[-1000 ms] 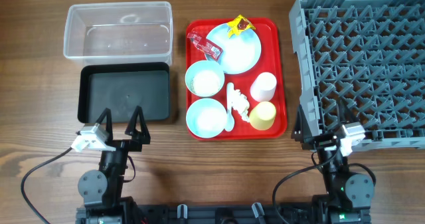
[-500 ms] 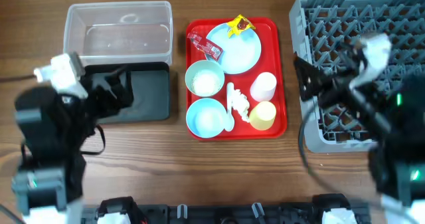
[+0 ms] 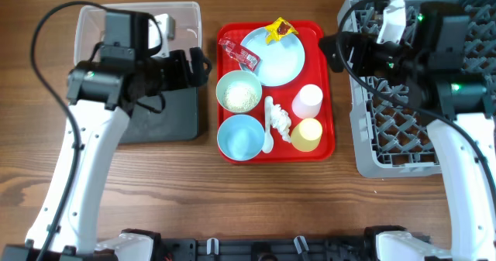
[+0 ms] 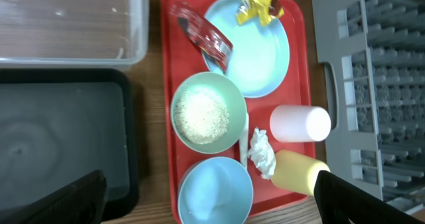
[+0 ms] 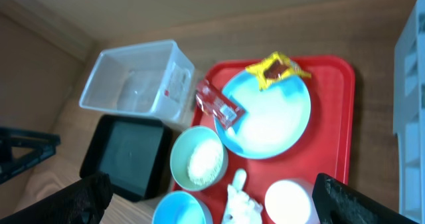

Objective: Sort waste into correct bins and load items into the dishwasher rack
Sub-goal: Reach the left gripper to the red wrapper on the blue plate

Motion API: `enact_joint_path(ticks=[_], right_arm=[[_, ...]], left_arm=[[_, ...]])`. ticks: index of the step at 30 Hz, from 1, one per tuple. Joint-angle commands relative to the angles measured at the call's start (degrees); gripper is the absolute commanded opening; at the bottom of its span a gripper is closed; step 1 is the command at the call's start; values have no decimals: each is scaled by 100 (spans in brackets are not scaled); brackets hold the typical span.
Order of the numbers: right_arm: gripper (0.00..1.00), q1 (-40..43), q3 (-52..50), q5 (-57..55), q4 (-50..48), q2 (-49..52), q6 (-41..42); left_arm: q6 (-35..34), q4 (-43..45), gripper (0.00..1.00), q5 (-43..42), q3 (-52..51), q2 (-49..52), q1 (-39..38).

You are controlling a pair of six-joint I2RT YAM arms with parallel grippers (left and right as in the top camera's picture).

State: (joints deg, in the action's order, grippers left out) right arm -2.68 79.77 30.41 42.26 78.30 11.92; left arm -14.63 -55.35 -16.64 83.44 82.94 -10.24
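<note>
We see the red tray (image 3: 319, 60) in the middle of the table (image 3: 256, 207), with only a thin strip of wood on either side. On its left stand the clear tub (image 3: 186, 29), far, and the black tray (image 3: 167, 118), near; on its right stands the dishwasher rack (image 3: 403, 137). The broadest stretch of bare wood lies near of the tray. The left gripper (image 3: 200, 66) hangs over the right edges of the tub and black tray, just beside the pale green bowl (image 3: 239, 92). Its fingers (image 4: 73, 201) are spread wide and hold nothing. The right gripper (image 3: 332, 52) hangs over the tray's right rim, between the light blue plate (image 3: 273, 60) and the rack's left wall, and it too is spread wide with nothing in it. The plate fills the tray's far end. The yellow wrapper (image 3: 279, 30) sits on its far rim, and the red wrapper (image 3: 238, 53) lies across its left rim, close to the tray's left edge. The green bowl holds the rice grains (image 4: 201, 116) and sits against the plate's near-left rim. The light blue bowl (image 3: 241, 136) crowds the near-left corner. The white cup (image 3: 308, 101) and yellow cup (image 3: 307, 134) line the right edge. Between bowls and cups lie the white spoon (image 3: 268, 141) and the tissue (image 3: 281, 123), the tissue touching the yellow cup.
</note>
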Motion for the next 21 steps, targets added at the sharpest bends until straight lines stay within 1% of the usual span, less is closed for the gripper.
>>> enact_joint_path(ticks=[1, 2, 3, 4, 5, 7, 9, 10, 12, 13, 14, 21], right_arm=[[100, -2, 118, -162, 188, 223, -164], [100, -2, 118, -273, 240, 240, -160], [100, -2, 118, -428, 319, 240, -142], [100, -2, 118, -503, 374, 238, -140], [100, -2, 118, -514, 461, 238, -140], [100, -2, 118, -511, 634, 238, -125], [100, -2, 118, -514, 765, 238, -127], [100, -2, 118, -514, 846, 238, -127], [100, -2, 118, -557, 1008, 238, -133], [100, -2, 118, -739, 1104, 238, -129], [100, -2, 118, -815, 1137, 238, -129], [100, -2, 118, -866, 1187, 238, -133]], left_arm=[[63, 210, 100, 461, 103, 271, -542], [-66, 264, 99, 815, 142, 400, -763], [-304, 330, 99, 1364, 319, 654, -1040], [-424, 343, 100, 1552, 514, 846, -1154], [-450, 299, 100, 1578, 1049, 1281, -1255], [-264, -57, 100, 1652, 2573, 2468, -1279], [-79, -234, 98, 1727, 3742, 3552, -1279], [-81, -208, 96, 1797, 4087, 3969, -1281], [-286, 70, 87, 1823, 4273, 4669, -1279], [-485, 66, 82, 1821, 4273, 4929, -1281], [-562, 46, 80, 1818, 4269, 5047, -1283], [-557, -68, 72, 1805, 4201, 5641, -1342]])
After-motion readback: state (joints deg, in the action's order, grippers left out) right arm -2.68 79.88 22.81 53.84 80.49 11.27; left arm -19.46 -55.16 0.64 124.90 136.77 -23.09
